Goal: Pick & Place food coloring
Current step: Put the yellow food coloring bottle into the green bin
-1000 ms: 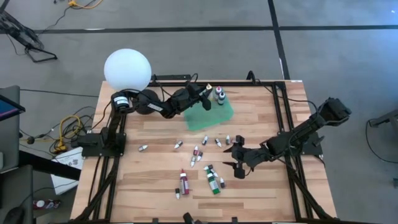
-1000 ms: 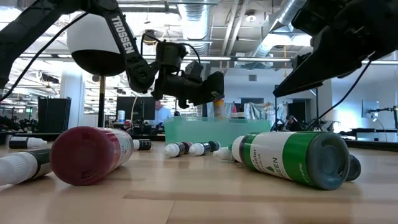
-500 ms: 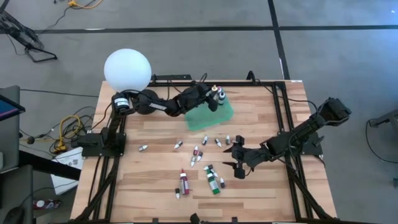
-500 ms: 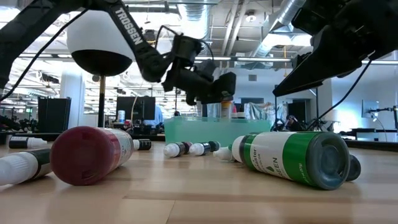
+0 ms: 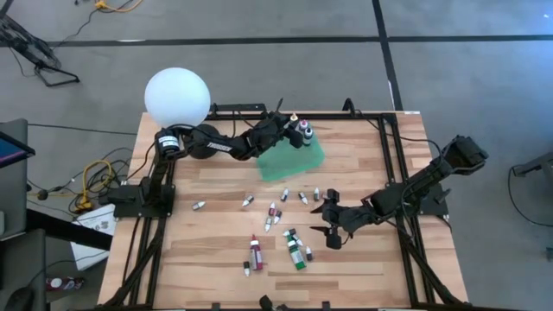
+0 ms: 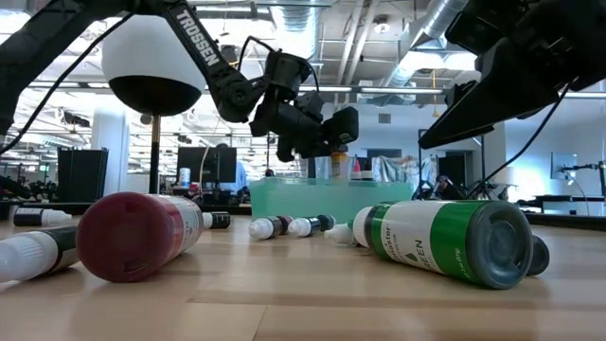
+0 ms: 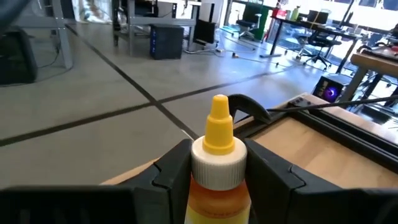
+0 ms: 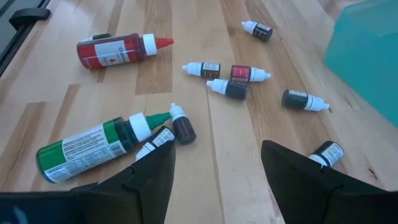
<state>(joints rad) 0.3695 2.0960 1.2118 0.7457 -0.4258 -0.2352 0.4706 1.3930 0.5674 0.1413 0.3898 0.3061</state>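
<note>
My left gripper (image 5: 292, 131) is at the table's far side, over the far corner of the flat green tray (image 5: 289, 160), shut on a yellow food coloring bottle (image 7: 217, 155) with a white collar and a yellow tip. A dark bottle (image 5: 305, 132) stands on the tray beside it. More food coloring lies on the wood: a red bottle (image 5: 256, 250), a green bottle (image 5: 295, 248) and several small white-tipped droppers (image 8: 227, 78). My right gripper (image 5: 327, 226) hovers open just right of them, with nothing between its fingers. My left gripper pinches the yellow bottle between its two fingers, at the white collar and upper body (image 7: 216, 165). The fingers (image 7: 175, 168) come nearly level from the table's left. The bottle stands upright (image 6: 339, 163). The tray's wall hides its base, so I cannot tell whether it rests on the tray.
A white globe lamp (image 5: 177, 97) stands at the table's far left corner. Black frame rails (image 5: 393, 147) run along the table's edges. Bare wood lies at the near left (image 5: 199, 250) and on the far right of the tray.
My left gripper has stayed nearly in place over the tray, tipping from a downward slant to nearly level. It has kept the yellow bottle upright in its fingers.
</note>
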